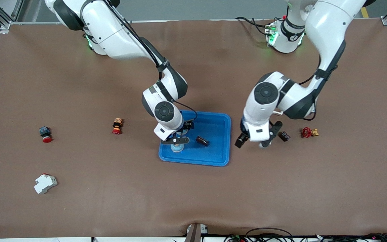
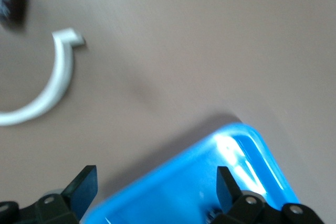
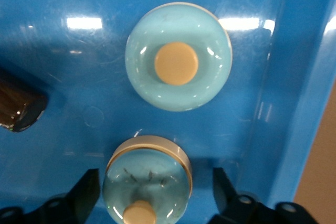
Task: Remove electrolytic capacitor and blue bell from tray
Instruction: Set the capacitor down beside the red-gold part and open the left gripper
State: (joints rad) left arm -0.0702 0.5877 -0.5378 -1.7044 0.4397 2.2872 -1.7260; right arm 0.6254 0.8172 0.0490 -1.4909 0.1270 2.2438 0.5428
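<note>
Right gripper (image 1: 176, 140) straddles bell (image 3: 147, 182) near tray (image 1: 222, 158) edge.

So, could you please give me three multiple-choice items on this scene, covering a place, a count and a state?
1. Where does the dark capacitor lie?
A. in the blue tray
B. on the bare table
C. in a hand

2. How many pale blue bells are in the tray?
A. one
B. two
C. three

3. The left hand, over the table beside the tray, is:
A. open and empty
B. shut on a bell
C. shut on the capacitor

Answers: A, it rests on the tray floor; B, two show under the right hand; A, its fingers stand apart.
</note>
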